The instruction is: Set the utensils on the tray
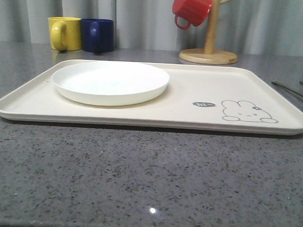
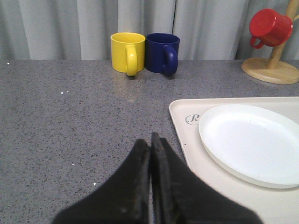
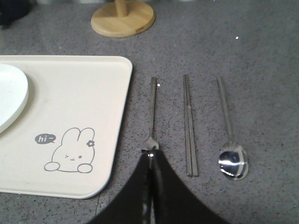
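Observation:
The cream tray [image 1: 203, 88] lies across the table with the round white plate [image 1: 110, 81] on its left half. To the tray's right, on the grey table, lie side by side a silver fork [image 3: 152, 107], a flat chopstick pair [image 3: 189, 126] and a long-handled spoon [image 3: 230, 140]. My right gripper [image 3: 150, 156] is shut, its tips over the fork's tine end and hiding it. They do not touch the fork. My left gripper [image 2: 150, 140] is shut with nothing in it, over bare table just left of the tray's edge [image 2: 180, 130].
A yellow mug [image 1: 64, 33] and a dark blue mug [image 1: 97, 35] stand behind the tray's left end. A wooden mug tree [image 1: 209, 50] with a red mug [image 1: 192, 8] hanging on it stands behind the tray. A grey curtain closes off the back.

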Action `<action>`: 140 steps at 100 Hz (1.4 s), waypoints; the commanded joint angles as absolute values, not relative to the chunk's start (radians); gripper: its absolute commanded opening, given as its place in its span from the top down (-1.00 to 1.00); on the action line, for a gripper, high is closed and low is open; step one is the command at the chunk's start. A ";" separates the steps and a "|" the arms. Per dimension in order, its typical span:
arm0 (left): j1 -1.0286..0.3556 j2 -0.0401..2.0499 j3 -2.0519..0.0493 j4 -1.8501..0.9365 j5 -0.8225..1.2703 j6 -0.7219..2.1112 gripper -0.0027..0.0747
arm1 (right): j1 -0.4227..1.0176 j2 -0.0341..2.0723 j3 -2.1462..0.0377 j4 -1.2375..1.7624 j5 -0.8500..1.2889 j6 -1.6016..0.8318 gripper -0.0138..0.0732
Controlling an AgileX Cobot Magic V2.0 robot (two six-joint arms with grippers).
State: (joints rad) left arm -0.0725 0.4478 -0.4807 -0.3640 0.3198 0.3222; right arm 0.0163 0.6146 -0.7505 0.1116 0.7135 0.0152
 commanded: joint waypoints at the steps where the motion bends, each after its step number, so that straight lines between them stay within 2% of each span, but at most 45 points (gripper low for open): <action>1: -0.070 0.451 -0.511 -0.376 0.243 0.313 0.98 | 0.011 0.683 -0.801 0.135 0.662 0.006 0.84; 15: -0.070 0.451 -0.511 -0.376 0.243 0.313 0.98 | 0.011 0.754 -0.801 0.149 0.662 0.006 0.83; 22: -0.070 0.451 -0.511 -0.376 0.243 0.313 0.98 | 0.011 0.777 -0.801 0.150 0.678 0.006 0.75; 31: -0.070 0.451 -0.511 -0.376 0.243 0.313 0.98 | 0.011 0.796 -0.801 0.151 0.706 0.006 0.46; 43: -0.070 0.451 -0.511 -0.376 0.243 0.313 0.98 | 0.011 0.804 -0.800 0.151 0.719 0.006 -0.08; 53: -0.070 0.451 -0.511 -0.376 0.243 0.313 0.98 | 0.011 0.804 -0.800 0.152 0.737 0.006 -0.31; 76: -0.070 0.451 -0.511 -0.376 0.243 0.313 0.98 | 0.011 0.852 -0.830 0.152 0.746 0.006 -0.32; 140: -0.070 0.451 -0.511 -0.376 0.243 0.313 0.98 | 0.017 1.397 -1.169 0.152 0.740 -0.074 -0.32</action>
